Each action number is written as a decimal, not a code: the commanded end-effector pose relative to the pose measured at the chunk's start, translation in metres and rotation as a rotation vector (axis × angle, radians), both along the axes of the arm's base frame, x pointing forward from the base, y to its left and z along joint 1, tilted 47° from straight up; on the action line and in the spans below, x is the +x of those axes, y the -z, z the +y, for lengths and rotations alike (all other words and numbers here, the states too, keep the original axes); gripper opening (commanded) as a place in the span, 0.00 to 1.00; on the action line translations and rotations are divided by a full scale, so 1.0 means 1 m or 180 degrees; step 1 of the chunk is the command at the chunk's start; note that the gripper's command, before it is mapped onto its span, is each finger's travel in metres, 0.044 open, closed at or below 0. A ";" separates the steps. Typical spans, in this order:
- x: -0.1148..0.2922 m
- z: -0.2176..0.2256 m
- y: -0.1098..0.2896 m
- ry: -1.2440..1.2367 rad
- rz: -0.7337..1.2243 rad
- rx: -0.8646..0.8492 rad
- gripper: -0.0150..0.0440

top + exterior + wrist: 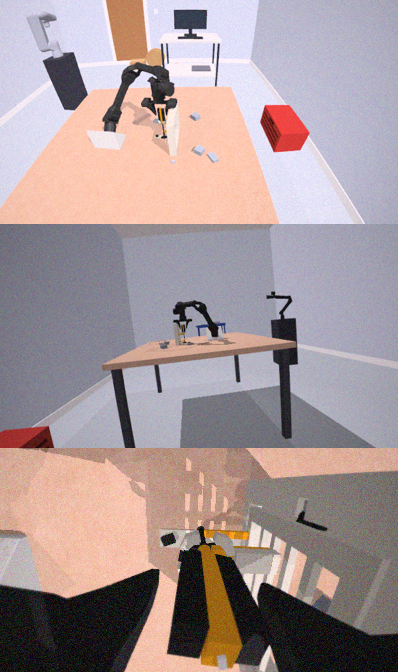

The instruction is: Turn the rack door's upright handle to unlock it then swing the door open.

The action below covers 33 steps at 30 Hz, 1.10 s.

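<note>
The rack's pale upright structure (173, 137) (176, 335) (365, 513) stands on the table, nearly edge-on in the top view. Its slotted side shows at the right in the wrist view; door and frame are hard to tell apart, and the opening angle is unclear. The upright black-and-orange handle (161, 115) (218, 598) stands out beside it. My gripper (161, 112) (183, 328) (209, 583) points down and is open, with one finger on each side of the handle and visible gaps between in the wrist view. The right finger is close to the slotted side; contact there cannot be told.
Grey blocks (195, 116) (199, 150) (212, 157) lie right of the rack, and another block (156, 121) (19, 560) lies behind the handle on the left. A tiny pale piece (173, 162) lies in front of the rack. A white plate (107, 141) stands at the arm's base.
</note>
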<state>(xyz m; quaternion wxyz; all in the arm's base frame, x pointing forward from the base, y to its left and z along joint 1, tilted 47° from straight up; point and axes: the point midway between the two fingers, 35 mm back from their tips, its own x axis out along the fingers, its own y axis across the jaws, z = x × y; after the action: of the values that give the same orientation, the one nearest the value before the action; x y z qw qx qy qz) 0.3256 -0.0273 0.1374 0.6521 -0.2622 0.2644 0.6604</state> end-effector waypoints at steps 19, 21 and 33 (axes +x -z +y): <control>0.000 0.000 0.000 0.2365 0.2460 -0.0066 0.74; 0.000 0.000 0.000 0.2585 0.2689 -0.0071 0.74; 0.000 0.000 0.000 0.3908 0.4059 -0.0098 0.74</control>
<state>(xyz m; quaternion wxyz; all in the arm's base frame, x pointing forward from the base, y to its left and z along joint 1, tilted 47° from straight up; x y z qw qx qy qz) 0.3257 -0.0270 0.1375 0.6362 0.2969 0.6649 0.2550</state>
